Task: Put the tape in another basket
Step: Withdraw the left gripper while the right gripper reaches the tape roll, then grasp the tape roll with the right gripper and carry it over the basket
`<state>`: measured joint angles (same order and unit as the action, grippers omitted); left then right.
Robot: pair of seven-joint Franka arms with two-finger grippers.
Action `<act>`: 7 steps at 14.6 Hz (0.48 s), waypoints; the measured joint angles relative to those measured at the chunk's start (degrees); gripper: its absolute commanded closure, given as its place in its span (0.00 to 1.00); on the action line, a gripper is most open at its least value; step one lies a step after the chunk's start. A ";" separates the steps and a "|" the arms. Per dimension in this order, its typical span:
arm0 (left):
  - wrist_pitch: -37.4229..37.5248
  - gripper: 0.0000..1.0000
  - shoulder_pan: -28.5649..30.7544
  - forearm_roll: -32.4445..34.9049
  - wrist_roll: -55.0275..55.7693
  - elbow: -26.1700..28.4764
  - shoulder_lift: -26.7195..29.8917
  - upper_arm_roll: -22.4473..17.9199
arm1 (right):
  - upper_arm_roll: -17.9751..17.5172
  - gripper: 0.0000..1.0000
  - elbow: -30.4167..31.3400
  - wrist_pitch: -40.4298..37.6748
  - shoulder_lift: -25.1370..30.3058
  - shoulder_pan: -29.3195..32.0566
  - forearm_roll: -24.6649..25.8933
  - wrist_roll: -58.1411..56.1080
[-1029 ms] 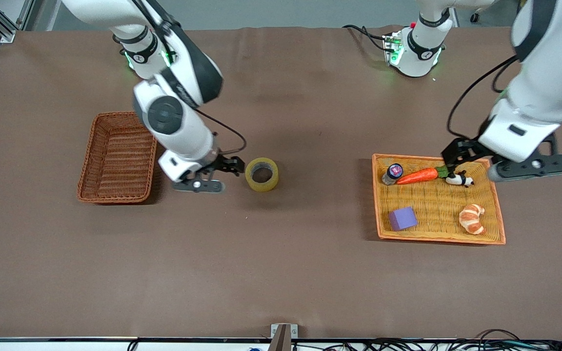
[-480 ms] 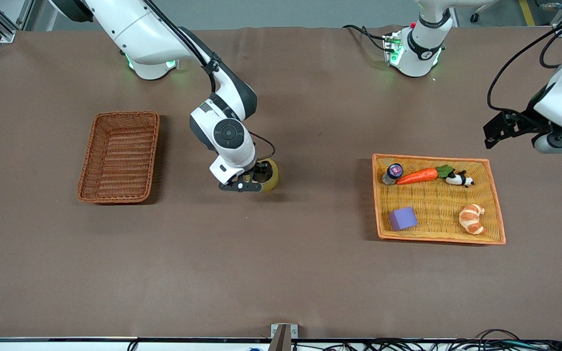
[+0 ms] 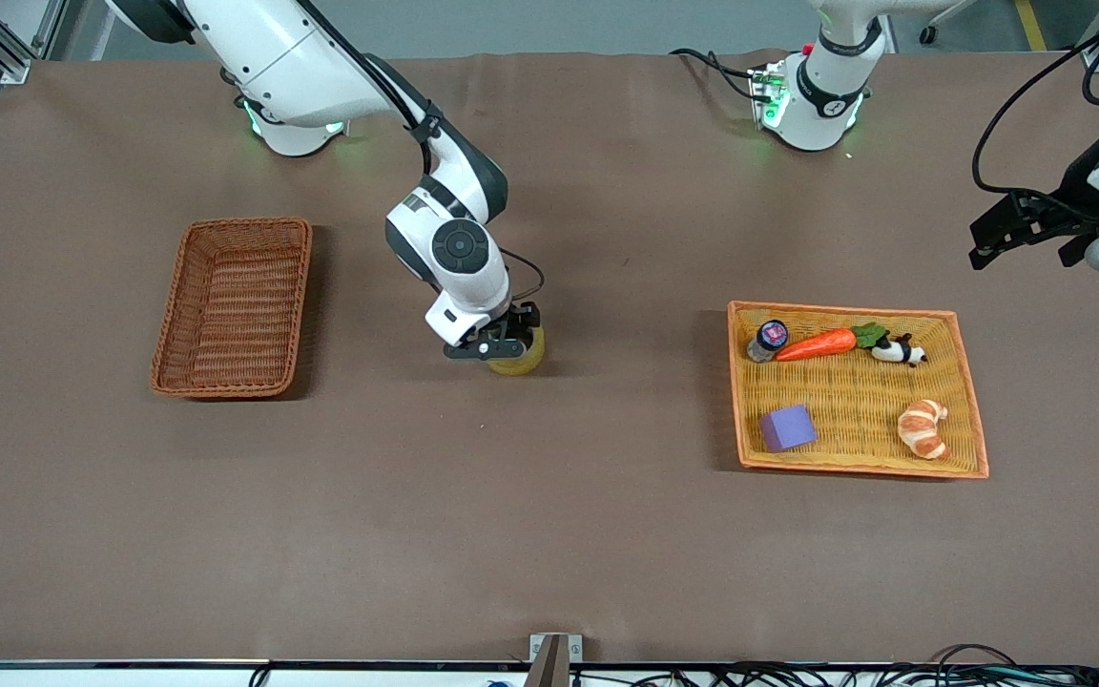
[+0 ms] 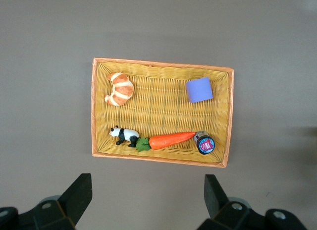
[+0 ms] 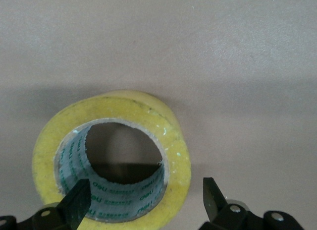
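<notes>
Seen from the front, the right gripper (image 3: 502, 345) sits low over the tape (image 3: 517, 357) lying flat on the bench (image 3: 549, 515), between the reddish-brown basket (image 3: 233, 306) and the orange tray (image 3: 857, 389), while the left gripper (image 3: 1026, 231) waits high past the tray. Its left wrist view shows its fingers (image 4: 74, 198) spread wide above the tray. Closer, the right wrist view shows fingers (image 5: 77, 202) wide apart, one inside the roll's hole and one outside its wall, not yet clamping.

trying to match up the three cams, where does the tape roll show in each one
Front view: the tape lies on the table between the two baskets, partly under the right hand.
Left wrist view: not in it.
Right wrist view: the tape lies flat, one finger inside its hole, the other outside.
Shared landmark: the right hand itself.
</notes>
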<state>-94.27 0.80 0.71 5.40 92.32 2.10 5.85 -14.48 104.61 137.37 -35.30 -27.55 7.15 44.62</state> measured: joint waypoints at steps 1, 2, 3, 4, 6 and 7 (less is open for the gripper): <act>0.04 0.00 0.00 -0.69 -0.30 0.05 0.00 0.01 | 0.21 0.04 0.15 0.46 -0.21 0.03 0.48 0.00; 0.05 0.00 0.00 -1.40 -0.93 0.07 0.00 0.01 | 0.35 0.07 0.18 0.81 -0.51 0.08 0.96 0.04; 0.05 0.00 0.00 -1.86 -1.28 0.08 0.00 0.00 | 0.42 0.14 0.18 1.11 -0.81 0.08 1.10 0.04; 0.11 0.00 0.00 -2.03 -1.57 0.09 0.00 0.00 | 0.42 0.29 0.18 1.30 -1.06 0.08 1.31 0.09; 1.02 0.00 0.00 -2.07 -2.13 0.11 0.00 -0.01 | 0.42 0.53 0.18 1.36 -1.22 0.08 2.67 0.85; 1.51 0.00 0.01 -2.07 -2.28 0.11 0.00 -0.01 | 0.41 0.68 0.19 1.36 -1.25 0.07 3.58 1.87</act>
<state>-92.76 0.80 -1.36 3.12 92.43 2.10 5.84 -14.07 104.79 138.73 -36.56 -27.48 10.73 46.49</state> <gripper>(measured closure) 0.000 0.238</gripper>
